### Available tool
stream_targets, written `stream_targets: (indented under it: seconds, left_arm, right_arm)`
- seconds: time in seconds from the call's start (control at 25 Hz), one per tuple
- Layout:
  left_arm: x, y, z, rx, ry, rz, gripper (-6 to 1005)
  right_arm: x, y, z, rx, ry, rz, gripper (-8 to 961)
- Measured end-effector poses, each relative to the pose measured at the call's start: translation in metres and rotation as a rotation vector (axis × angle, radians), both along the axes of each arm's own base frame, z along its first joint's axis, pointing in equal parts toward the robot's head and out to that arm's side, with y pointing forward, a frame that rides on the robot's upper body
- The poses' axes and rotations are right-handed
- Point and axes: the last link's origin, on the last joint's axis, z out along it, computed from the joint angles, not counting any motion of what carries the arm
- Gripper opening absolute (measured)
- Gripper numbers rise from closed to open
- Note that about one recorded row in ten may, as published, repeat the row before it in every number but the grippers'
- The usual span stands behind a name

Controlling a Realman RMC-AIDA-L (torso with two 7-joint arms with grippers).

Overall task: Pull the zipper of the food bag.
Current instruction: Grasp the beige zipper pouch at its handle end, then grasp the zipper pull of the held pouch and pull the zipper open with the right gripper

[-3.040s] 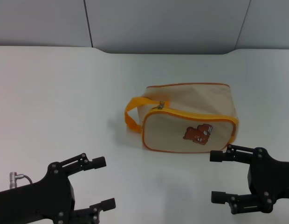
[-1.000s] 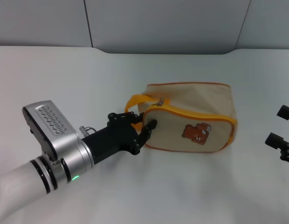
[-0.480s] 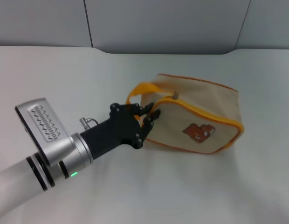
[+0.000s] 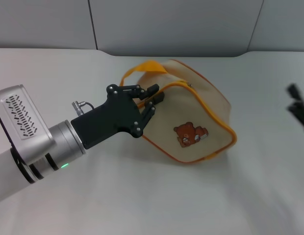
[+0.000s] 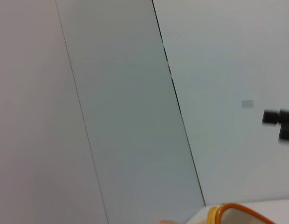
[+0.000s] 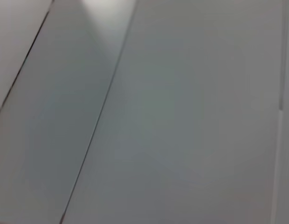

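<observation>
The cream food bag (image 4: 203, 115) with orange piping and a brown bear picture (image 4: 190, 133) lies tilted on the white table, its handle end raised. My left gripper (image 4: 154, 96) is shut on that raised end, just below the orange strap handle (image 4: 142, 67). The small silver zipper pull (image 4: 190, 85) sits on the top edge, a short way right of my fingers. My right gripper (image 4: 296, 102) hangs blurred at the far right edge, open, clear of the bag. The left wrist view shows mostly wall panels, with a corner of the bag's piping (image 5: 223, 211) and the right gripper's fingertips.
The white table (image 4: 68, 73) stretches on all sides of the bag. Grey wall panels (image 4: 166, 24) stand behind the table's far edge. The right wrist view shows only wall panels.
My left gripper has moved the bag's handle end to the left and back, tilting the bag, and then closed on it. My right gripper has risen and now shows at the right edge.
</observation>
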Motion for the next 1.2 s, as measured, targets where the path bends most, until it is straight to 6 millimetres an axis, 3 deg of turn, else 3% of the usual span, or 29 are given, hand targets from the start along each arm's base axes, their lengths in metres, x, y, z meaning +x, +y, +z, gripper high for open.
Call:
stream_targets:
  seconds: [0.2,0.44,1.2]
  left_arm:
    - [0.003,0.003,0.004,0.009,-0.003,-0.022,123]
    - [0.006,0.004,0.004,0.012,-0.005,-0.030,116]
    - [0.008,0.006,0.002,0.055,0.004,-0.041,104]
  right_arm:
    - [-0.032,0.021,-0.048,0.091,-0.236,-0.010,754]
    - [-0.049,0.042,-0.076,0.066,-0.400,-0.017,748]
    - [-0.074,0.043,-0.097,-0.020,-0.370,0.047,729]
